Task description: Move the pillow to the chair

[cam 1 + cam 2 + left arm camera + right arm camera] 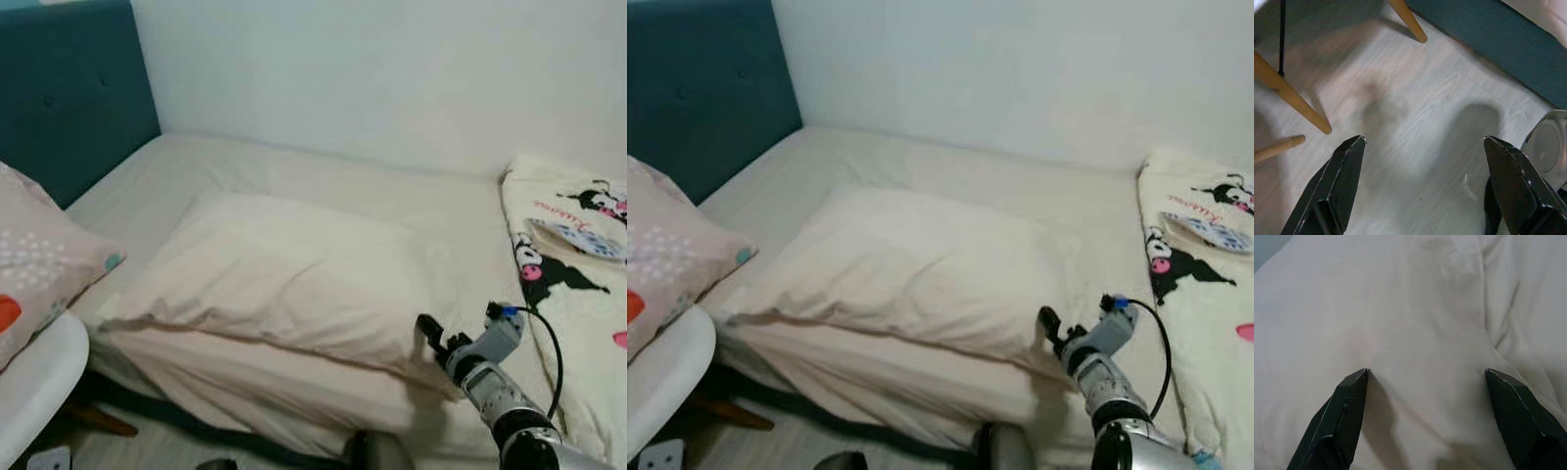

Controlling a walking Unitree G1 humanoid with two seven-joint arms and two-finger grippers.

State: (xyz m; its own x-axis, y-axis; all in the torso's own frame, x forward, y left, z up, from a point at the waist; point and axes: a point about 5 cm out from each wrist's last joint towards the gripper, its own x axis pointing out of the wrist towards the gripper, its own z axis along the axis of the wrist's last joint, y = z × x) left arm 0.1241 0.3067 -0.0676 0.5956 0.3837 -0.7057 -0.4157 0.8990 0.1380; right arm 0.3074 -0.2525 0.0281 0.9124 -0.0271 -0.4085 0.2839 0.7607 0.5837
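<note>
Left eye view: I see the cream pillow (pixel 284 274) lying flat on the bed (pixel 245 162), near its front edge. My right gripper (pixel 1426 374) is at the pillow's right end, fingers spread wide against the fabric. My left gripper (pixel 1422 142), also wide, hangs over the floor (pixel 1415 112) beside the white chair (pixel 34 377).

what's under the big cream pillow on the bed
The cream pillow lies on the mattress, near its front edge. Whatever sits directly beneath it is covered. The open right gripper reaches its near corner.
</note>
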